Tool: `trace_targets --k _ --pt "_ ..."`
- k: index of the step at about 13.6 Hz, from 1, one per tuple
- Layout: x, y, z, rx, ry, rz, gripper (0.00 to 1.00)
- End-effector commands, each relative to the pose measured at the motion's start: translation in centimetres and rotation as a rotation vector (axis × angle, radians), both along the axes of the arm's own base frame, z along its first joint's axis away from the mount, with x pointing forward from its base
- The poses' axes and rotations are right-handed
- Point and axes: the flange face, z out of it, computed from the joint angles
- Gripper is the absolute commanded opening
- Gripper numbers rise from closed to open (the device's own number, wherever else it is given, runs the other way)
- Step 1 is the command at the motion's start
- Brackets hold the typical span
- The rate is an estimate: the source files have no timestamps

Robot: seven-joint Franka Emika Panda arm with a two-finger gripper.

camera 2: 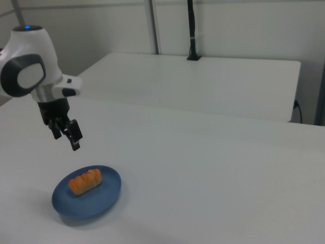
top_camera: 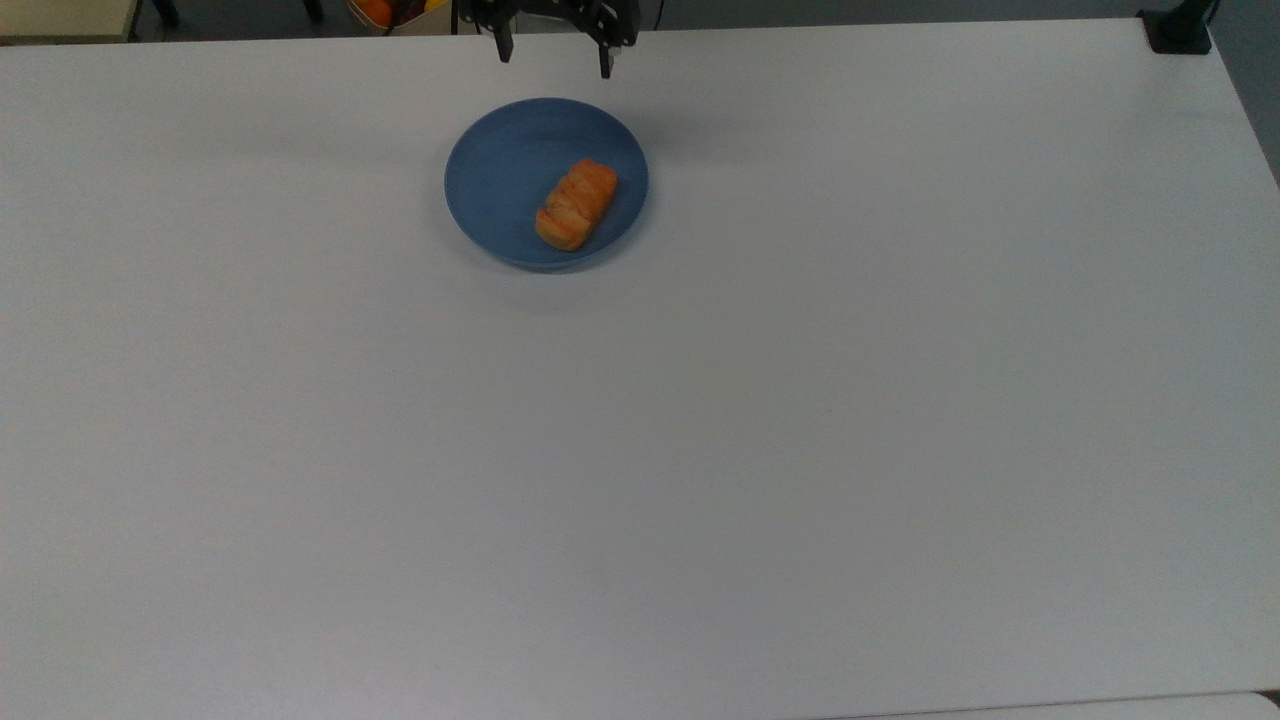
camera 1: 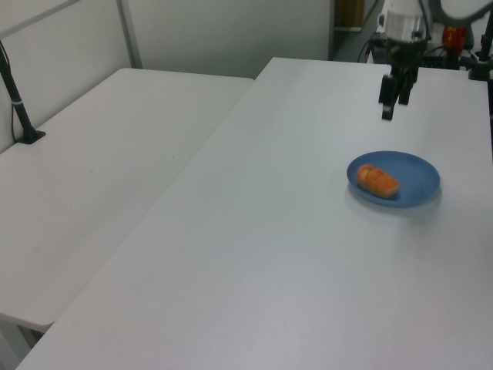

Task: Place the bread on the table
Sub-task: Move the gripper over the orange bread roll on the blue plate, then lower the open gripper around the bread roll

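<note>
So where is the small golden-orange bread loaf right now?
The small golden-orange bread loaf lies on the round blue plate, toward the top view's right half of it, near the white table's far edge, with the open black gripper hovering beyond the plate.

Place: you are looking at a lab or office-style test room.
Furniture: plain white surface (camera 1: 254, 254) with a second white table (camera 2: 203, 81) beside it.
Walls: bare, pale partition panels.
Equipment: white robot arm (camera 2: 30, 71); black clamped pole (camera 2: 192, 30); another black clamp mount (top_camera: 1178, 28) at your surface's corner.
</note>
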Motion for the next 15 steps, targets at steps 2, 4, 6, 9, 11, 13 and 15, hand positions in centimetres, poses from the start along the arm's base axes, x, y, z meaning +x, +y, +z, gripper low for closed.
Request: trace_targets --k 2,4,6,9,11,13,15 --pt "0.7 0.7 -5.7 0.013 0.002 -0.084 1.00" --pt "1.4 0.8 -7.6 0.016 0.007 -0.087 1.00" --pt "2.1 0.9 -9.2 0.019 0.010 -0.087 1.00" --pt "2.7 1.0 -11.6 0.020 0.029 -0.088 1.00" --pt "3.0 0.9 -13.0 0.023 0.020 -0.090 1.00" --pt "3.0 0.9 -14.5 0.022 0.039 -0.091 1.00" --pt "2.9 0.7 -15.6 0.023 0.034 -0.097 1.00"
